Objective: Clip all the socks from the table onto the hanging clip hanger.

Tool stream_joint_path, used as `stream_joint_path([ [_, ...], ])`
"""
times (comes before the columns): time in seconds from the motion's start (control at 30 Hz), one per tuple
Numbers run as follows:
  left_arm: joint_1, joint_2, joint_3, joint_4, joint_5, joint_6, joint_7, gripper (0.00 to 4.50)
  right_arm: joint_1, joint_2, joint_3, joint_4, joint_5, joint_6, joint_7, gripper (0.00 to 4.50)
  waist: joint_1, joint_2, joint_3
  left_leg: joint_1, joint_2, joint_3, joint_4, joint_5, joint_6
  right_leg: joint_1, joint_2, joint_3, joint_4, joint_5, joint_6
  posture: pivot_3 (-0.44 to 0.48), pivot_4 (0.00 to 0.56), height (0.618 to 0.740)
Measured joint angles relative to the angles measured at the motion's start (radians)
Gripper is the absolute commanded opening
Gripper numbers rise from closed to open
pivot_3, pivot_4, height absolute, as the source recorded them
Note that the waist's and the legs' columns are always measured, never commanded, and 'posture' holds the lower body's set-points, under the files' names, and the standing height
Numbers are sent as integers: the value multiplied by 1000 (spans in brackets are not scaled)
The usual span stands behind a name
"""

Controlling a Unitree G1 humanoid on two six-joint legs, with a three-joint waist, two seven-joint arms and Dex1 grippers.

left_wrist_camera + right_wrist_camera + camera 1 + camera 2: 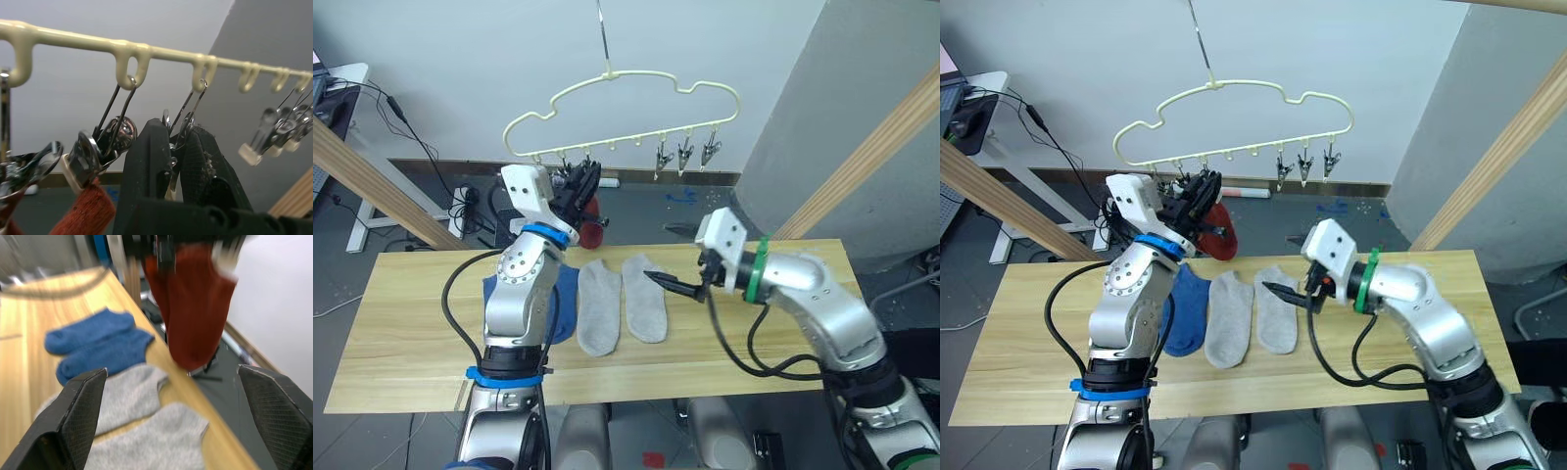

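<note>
Pinching one of the small metal clips [172,147] of the cream clip hanger [636,98], the left tool [578,186] has its two black fingers [149,171] closed on the clip's wire handles, up under the hanger's straight lower bar. Just beside that tool, on the neighbouring clips, hang the rust red socks [193,308], one clip [93,149] biting red fabric in the left wrist view.

The right tool [668,282] hovers well above the table [401,333] with its fingers [80,416] spread wide and nothing between them. Directly below and ahead of it lie the two light grey socks [622,304] side by side, and past them, towards the left arm, the two blue socks [95,340].

The likeliest trouble, as I judge it, is at the left tool: the hanger hangs free from its long hook, so any sideways pull on the squeezed clip could swing the whole frame, and the red socks with it. If the fingers slip off the thin wire handles the clip would snap shut before a sock reaches it. A clip squeezed by mistake beside a loaded one could also drop a red sock.

For the right tool, the grey socks lie close to each other, so a wide downward pinch could gather both, or drag one across the smooth wood towards the table's far edge.
</note>
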Motion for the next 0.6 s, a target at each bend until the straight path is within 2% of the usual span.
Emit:
stream_joint_path([
  [0.2, -24, 41, 45, -51, -203, 210, -47, 291, 17, 71, 34, 24, -90, -14, -81, 4500, 0, 0, 0, 0, 0, -1, 0, 0, 0, 0, 0, 0, 0, 0, 0, -78, 308, 735],
  [0.3, -26, 63, 59, -69, -244, 258, -48, 291, 26, 83, 38, 24, -93, -24, -78, 4500, 0, 0, 0, 0, 0, 0, 0, 0, 0, 0, 0, 0, 0, 0, 0, -79, 307, 735],
  [0.43, -26, 84, 57, -76, -242, 267, -48, 291, 28, 89, 36, 21, -89, -49, -65, 4500, 0, 0, 0, 0, 0, 0, 0, 0, 0, 0, 0, 0, 0, 0, 0, -77, 307, 735],
  [0.6, -20, 97, 15, -76, -159, 205, -48, 291, 27, 110, -4, -10, -36, -88, -27, 4500, 0, 0, 0, 0, 0, 0, -1, 0, 0, 0, 0, 0, -1, 0, 0, -77, 307, 735],
])
